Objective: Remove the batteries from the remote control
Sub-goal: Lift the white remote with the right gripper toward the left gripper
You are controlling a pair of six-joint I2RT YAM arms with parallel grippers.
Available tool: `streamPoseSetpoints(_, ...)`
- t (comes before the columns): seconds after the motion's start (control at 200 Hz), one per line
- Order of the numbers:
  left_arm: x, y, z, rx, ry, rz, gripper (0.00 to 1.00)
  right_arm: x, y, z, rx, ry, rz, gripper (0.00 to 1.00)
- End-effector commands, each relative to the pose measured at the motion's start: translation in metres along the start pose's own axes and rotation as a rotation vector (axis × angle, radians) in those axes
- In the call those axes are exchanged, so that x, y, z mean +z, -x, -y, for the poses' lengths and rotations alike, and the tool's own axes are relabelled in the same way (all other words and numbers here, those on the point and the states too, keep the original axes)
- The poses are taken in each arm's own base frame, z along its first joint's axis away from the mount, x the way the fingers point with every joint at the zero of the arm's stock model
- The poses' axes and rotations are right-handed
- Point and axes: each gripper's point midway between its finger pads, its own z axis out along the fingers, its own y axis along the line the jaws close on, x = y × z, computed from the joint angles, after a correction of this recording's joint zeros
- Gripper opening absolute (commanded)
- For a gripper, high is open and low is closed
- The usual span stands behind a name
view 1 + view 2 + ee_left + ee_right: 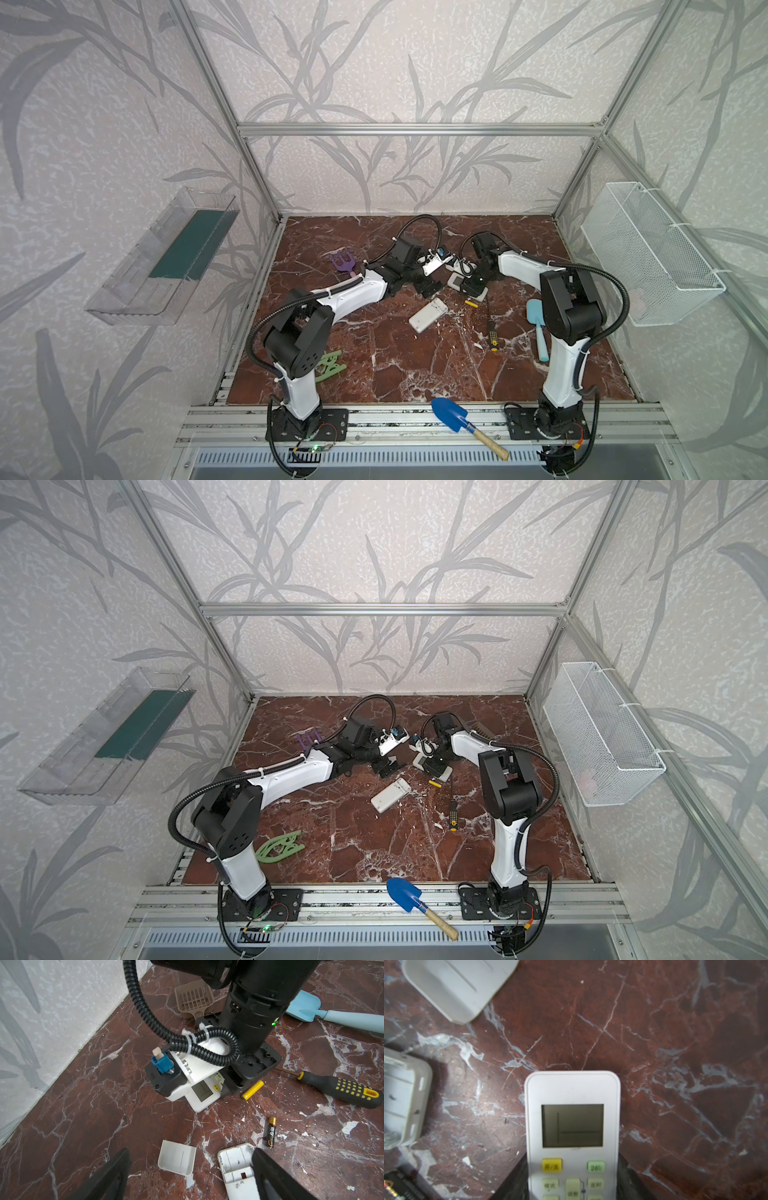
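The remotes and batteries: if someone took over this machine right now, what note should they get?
Left gripper: open, empty, by the opened remote.
Right gripper: jaws either side of the face-up remote; grip unclear.
Done: the opened remote looks empty; its cover, a yellow battery and a black battery lie loose on the table.
To do: probably flip the face-up remote and check it for batteries.

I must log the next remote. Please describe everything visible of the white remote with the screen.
The white remote is smooth plastic with rounded corners, face up, apparently resting on the marble table. It has a grey screen showing two dark lines, one yellow button and several pale green ones. The right gripper has fingers beside both long edges; contact is unclear.
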Motion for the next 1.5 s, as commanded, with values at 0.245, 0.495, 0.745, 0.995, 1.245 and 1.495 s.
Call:
streamPoseSetpoints(0.245,-0.026,0.009,-0.011,-0.093,0.047,0.043,0.92,-0.03,0.011,-0.001,-0.04,-0.046,0.056,0.37)
streamPoseSetpoints(0.495,-0.034,0.006,-0.017,-0.288,0.039,0.039,0.99,-0.063,0.028,-0.011,-0.061,-0.092,0.129,0.36)
streamPoseSetpoints(0.745,-0.057,0.001,-0.017,-0.446,0.084,0.019,0.99,-0.096,0.053,-0.051,-0.119,-0.119,0.228,0.36)
streamPoseSetpoints(0.995,-0.084,-0.015,-0.012,-0.63,0.139,0.004,0.94,-0.12,0.07,-0.092,-0.163,-0.128,0.357,0.35)
streamPoseSetpoints(1.245,-0.094,-0.014,0.004,-0.795,0.06,0.046,0.9,-0.14,0.08,-0.119,-0.189,-0.114,0.44,0.34)
streamPoseSetpoints(1.495,-0.099,0.004,0.022,-0.823,-0.075,0.121,0.85,-0.145,0.089,-0.134,-0.207,-0.096,0.47,0.34)
